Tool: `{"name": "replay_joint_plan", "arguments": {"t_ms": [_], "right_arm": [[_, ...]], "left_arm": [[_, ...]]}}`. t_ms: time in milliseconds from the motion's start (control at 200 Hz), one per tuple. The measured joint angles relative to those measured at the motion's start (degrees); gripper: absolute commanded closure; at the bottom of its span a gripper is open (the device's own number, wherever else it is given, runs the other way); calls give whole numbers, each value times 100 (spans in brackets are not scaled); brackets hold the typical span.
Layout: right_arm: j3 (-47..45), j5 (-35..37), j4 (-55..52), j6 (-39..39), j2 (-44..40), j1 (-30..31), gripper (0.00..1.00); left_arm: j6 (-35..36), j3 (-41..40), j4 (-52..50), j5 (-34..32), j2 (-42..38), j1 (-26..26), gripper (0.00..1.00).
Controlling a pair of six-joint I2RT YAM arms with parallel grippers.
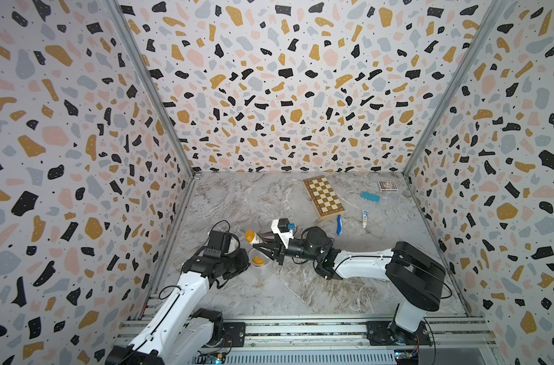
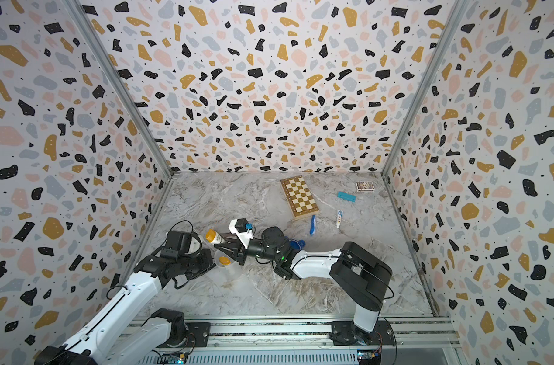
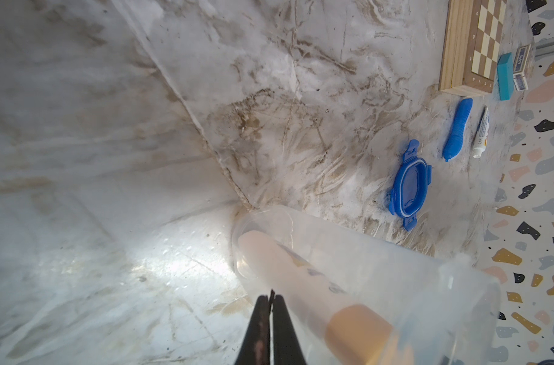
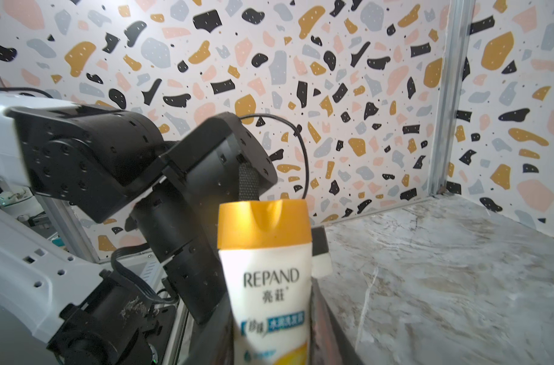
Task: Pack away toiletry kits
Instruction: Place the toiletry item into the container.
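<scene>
While the left gripper is closed, the outstretched right gripper clamps a bottle.

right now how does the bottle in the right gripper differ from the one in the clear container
The held bottle is clamped in the right gripper, outside the container. The packed bottle lies inside the clear container. The held bottle's label reads sharply in the right wrist view, while the packed bottle looks hazy through the plastic wall. Both are white with gold-orange caps.
</scene>
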Motion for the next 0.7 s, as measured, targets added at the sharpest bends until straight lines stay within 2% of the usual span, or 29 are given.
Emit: {"name": "replay_joint_plan", "arguments": {"t_ms": [305,701], "right_arm": [[-162,70,1008,125,372,28,66],[-245,-221,1421,168,741,33,65]], "left_arm": [[74,39,-103,20,-20,70,94],[85,42,-105,22,-61,103,94]]}}
